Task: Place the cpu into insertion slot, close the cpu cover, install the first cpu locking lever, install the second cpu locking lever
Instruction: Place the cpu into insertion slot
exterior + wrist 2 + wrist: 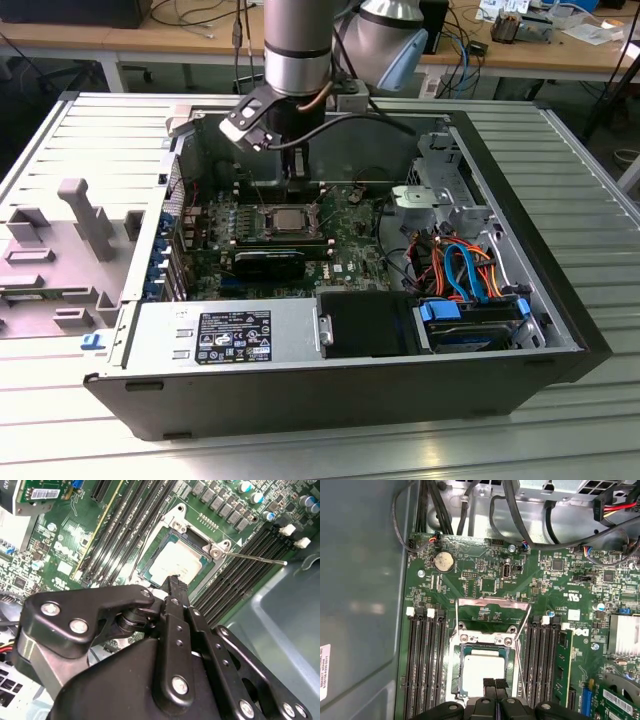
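The cpu (481, 667) lies flat in the insertion slot (290, 220) on the green board, its silver top showing (176, 562). The cpu cover (485, 640), a metal frame, stands raised open at the socket's end, not yet closed over the chip. One thin locking lever (255, 559) sticks out sideways from the socket corner. A second wire lever (136, 562) stands free along the other side. In the first wrist view both levers (522, 625) rise off the socket. My gripper (175, 582) hangs just above the socket's edge, shut with nothing between its fingers (495, 683).
Black memory slots (425, 655) flank the socket on both sides. The grey case wall (360, 605) stands close by. Cables (460, 265) and a drive bay fill the exterior view's right of the case. A power supply (225, 335) sits at the front.
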Robot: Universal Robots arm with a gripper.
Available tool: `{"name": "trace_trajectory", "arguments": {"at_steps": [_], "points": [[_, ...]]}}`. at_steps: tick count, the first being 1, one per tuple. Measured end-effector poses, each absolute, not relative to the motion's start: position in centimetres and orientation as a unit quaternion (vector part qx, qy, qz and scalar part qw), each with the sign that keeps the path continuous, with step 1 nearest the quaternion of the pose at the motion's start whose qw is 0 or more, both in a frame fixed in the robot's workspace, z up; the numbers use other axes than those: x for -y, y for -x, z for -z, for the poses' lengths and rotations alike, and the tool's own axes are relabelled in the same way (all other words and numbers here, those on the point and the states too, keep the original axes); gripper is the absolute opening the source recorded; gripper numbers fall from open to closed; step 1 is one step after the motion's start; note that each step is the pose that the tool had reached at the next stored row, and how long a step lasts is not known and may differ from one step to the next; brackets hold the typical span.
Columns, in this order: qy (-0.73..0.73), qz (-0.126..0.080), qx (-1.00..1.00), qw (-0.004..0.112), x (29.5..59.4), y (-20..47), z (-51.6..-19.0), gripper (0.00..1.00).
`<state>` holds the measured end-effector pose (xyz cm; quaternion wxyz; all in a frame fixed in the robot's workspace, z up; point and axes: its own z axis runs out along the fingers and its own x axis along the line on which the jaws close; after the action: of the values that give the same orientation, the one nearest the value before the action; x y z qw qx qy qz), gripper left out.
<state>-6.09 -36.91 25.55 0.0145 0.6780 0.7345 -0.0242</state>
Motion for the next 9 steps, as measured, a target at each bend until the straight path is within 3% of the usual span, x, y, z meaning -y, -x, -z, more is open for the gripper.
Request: {"name": "trace_trajectory", "arguments": {"at_steps": [9], "points": [[-0.678, 0.024, -0.735, 0.014, 36.9, 6.1, -26.7, 0.11]]}}
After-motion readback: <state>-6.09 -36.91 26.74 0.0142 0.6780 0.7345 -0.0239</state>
